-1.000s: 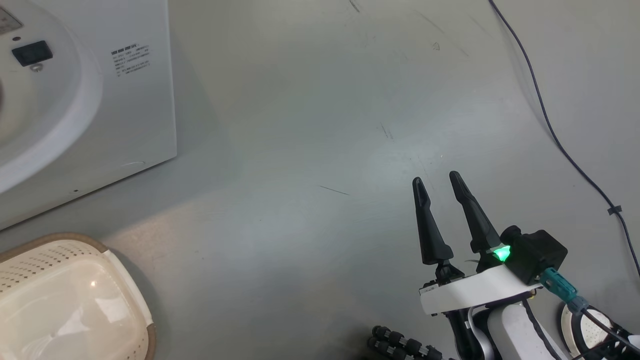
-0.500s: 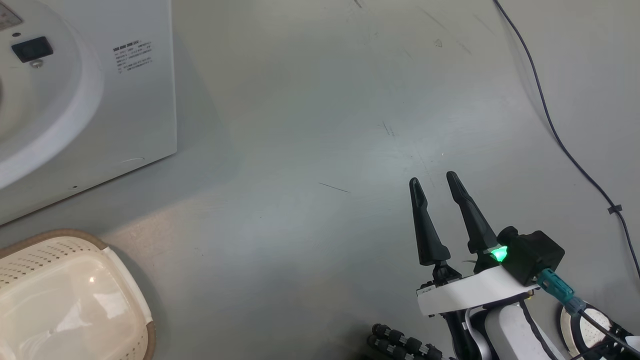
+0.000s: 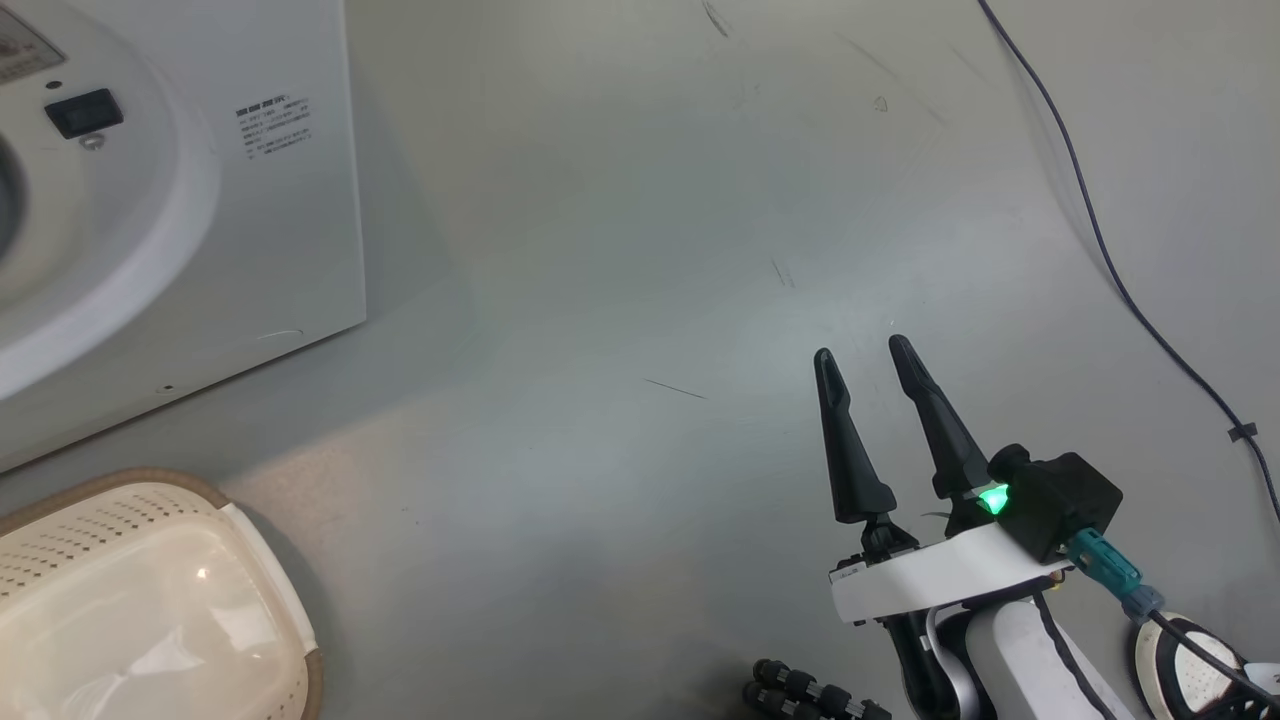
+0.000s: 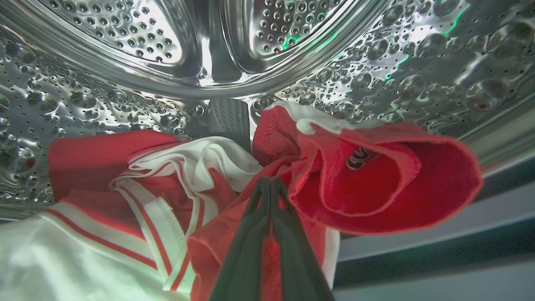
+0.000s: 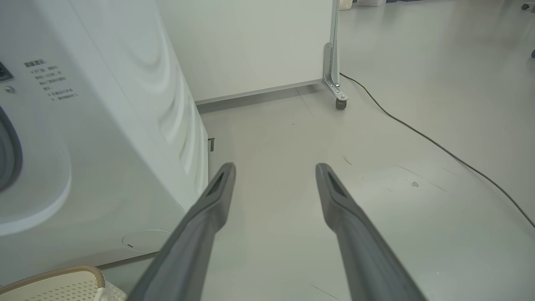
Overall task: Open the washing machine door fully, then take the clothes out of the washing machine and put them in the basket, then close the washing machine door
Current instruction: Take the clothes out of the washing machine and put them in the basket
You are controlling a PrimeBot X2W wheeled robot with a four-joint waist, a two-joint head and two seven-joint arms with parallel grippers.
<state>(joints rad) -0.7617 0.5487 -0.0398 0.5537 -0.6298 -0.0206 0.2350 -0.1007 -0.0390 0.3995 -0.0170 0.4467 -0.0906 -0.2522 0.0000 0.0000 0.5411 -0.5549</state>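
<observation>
Inside the steel perforated drum [image 4: 125, 29] of the white washing machine [image 3: 200, 250] lie the clothes [image 4: 368, 184], red garments with white trim and stripes. My left gripper [image 4: 271, 180] is shut on the clothes, with red cloth showing between its dark fingers. My right gripper [image 3: 861, 349] hangs open over the bare floor, right of the washing machine [image 5: 104, 146], nothing between its fingertips [image 5: 228, 169]. The cream perforated basket [image 3: 130, 600] stands on the floor in front of the machine, and its rim [image 5: 54, 274] shows at the lower left. The washing machine door is out of view.
A dark cable [image 3: 1100, 260] runs along the floor at the right. Behind the machine stands a white partition panel [image 5: 250, 46] on a caster [image 5: 340, 102]. A black roller wheel belongs to my own base.
The head view has shifted slightly. My right gripper stays open in the same spot, and my left gripper has closed.
</observation>
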